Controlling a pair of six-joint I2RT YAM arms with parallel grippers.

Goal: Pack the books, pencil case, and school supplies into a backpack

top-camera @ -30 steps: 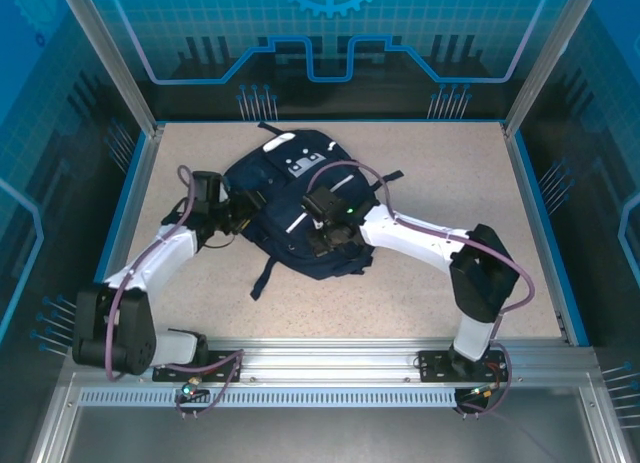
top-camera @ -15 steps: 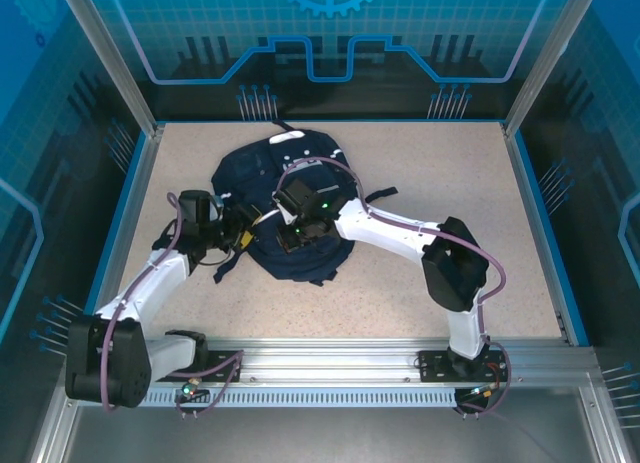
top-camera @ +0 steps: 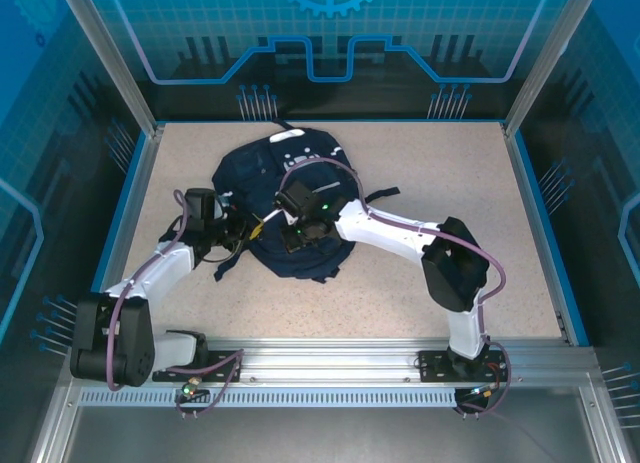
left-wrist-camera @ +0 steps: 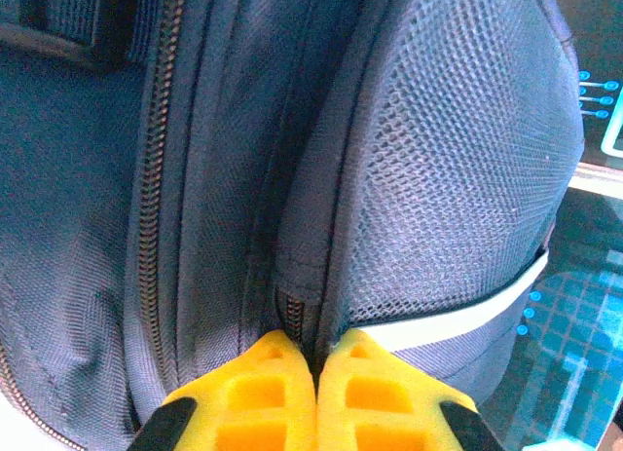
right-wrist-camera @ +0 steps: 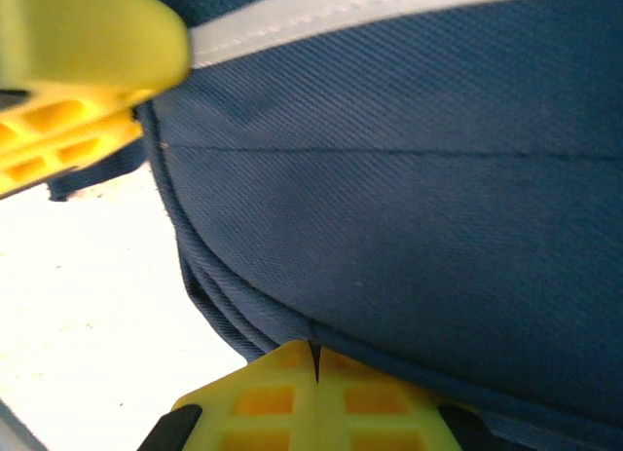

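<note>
Since a second ago our left gripper [left-wrist-camera: 314,358] has shut, apparently pinching the zipper seam of the backpack [top-camera: 250,175] at centre frame. Our right gripper [right-wrist-camera: 313,356] clamps its fabric edge, likely to steady it.

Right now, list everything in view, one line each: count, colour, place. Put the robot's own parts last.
backpack: one, navy with white stripes, lying on the table toward the far side
mesh pocket: one, navy, on the backpack's side
zip: at least one, dark, running beside the mesh pocket
table: one, speckled beige, blue-edged
rail: one, silver, near edge, under both arm bases
left arm: one, white and black, reaching to the backpack's left side
right arm: one, white and black, reaching to its near edge
left hand: one, yellow fingers, shut on backpack fabric by the pocket seam
right hand: one, yellow fingers, shut on the backpack's edge
</note>
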